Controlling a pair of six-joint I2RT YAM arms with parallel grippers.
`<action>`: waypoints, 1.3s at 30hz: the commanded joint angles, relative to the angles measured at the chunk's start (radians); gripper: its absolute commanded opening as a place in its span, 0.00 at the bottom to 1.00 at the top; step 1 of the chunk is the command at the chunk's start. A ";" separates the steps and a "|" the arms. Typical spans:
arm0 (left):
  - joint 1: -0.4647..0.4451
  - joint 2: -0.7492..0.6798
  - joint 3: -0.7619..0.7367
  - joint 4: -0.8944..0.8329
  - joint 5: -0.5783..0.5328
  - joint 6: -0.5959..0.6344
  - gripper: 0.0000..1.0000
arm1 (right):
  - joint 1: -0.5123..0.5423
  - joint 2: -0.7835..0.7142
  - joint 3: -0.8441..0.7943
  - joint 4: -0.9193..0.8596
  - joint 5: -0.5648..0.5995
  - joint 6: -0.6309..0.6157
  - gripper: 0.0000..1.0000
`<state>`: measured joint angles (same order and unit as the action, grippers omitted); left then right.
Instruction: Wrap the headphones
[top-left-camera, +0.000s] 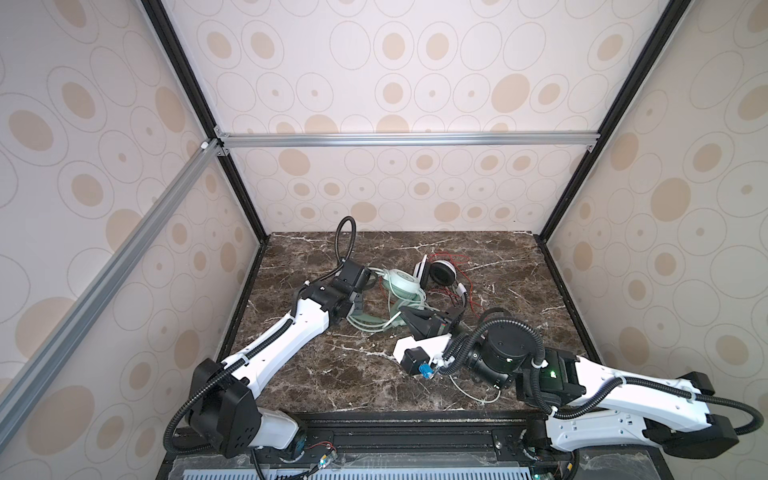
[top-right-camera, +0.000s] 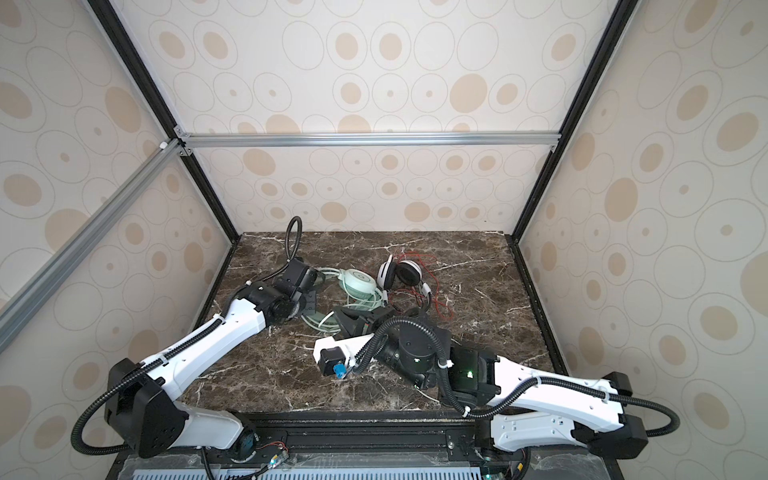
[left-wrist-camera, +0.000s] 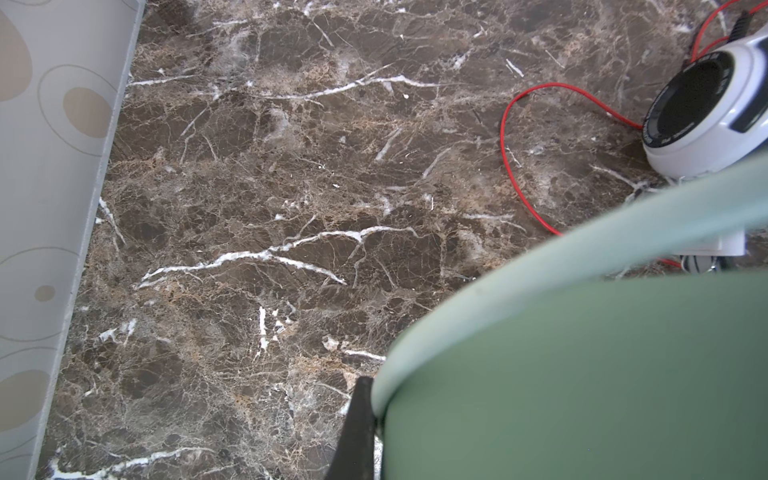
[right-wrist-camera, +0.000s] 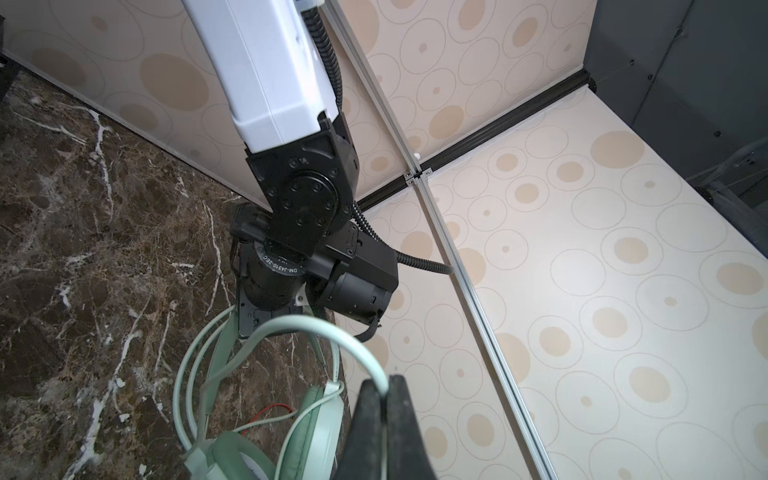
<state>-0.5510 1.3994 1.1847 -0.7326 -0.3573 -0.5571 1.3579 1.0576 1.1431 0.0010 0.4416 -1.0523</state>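
The mint green headphones (top-left-camera: 401, 283) lie at mid-table with their pale green cable (top-left-camera: 374, 326) looped in front of them. My left gripper (top-left-camera: 357, 309) is shut on their headband (left-wrist-camera: 582, 374); one black finger (left-wrist-camera: 359, 428) shows beside the band. My right gripper (right-wrist-camera: 384, 390) is shut on the pale green cable (right-wrist-camera: 332, 332), which arches up from the mint ear cups (right-wrist-camera: 320, 419). In a top view it sits just right of the loops (top-left-camera: 405, 316). The white-and-black headphones (top-left-camera: 436, 272) lie behind and to the right, their thin red cable (top-left-camera: 459, 266) loose around them and untouched.
Patterned walls close in the marble table (top-left-camera: 332, 374) on the left, back and right. The left wall (left-wrist-camera: 50, 208) is near the left gripper. A white-and-black ear cup (left-wrist-camera: 702, 116) and a red cable loop (left-wrist-camera: 505, 137) lie past the mint headband. A thin white wire (top-left-camera: 473, 395) trails under the right arm.
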 joint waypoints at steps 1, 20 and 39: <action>-0.006 -0.005 0.048 0.046 -0.018 -0.030 0.00 | 0.008 0.007 0.033 0.067 0.026 -0.045 0.00; -0.030 -0.156 -0.127 0.134 0.186 0.178 0.00 | -0.372 0.222 0.404 -0.107 -0.017 0.285 0.00; -0.122 -0.153 -0.181 0.148 0.202 0.177 0.00 | -0.555 0.525 0.784 -0.418 -0.268 0.447 0.00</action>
<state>-0.6426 1.2549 1.0019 -0.6094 -0.1650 -0.3851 0.8597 1.5455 1.8286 -0.3672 0.2386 -0.6998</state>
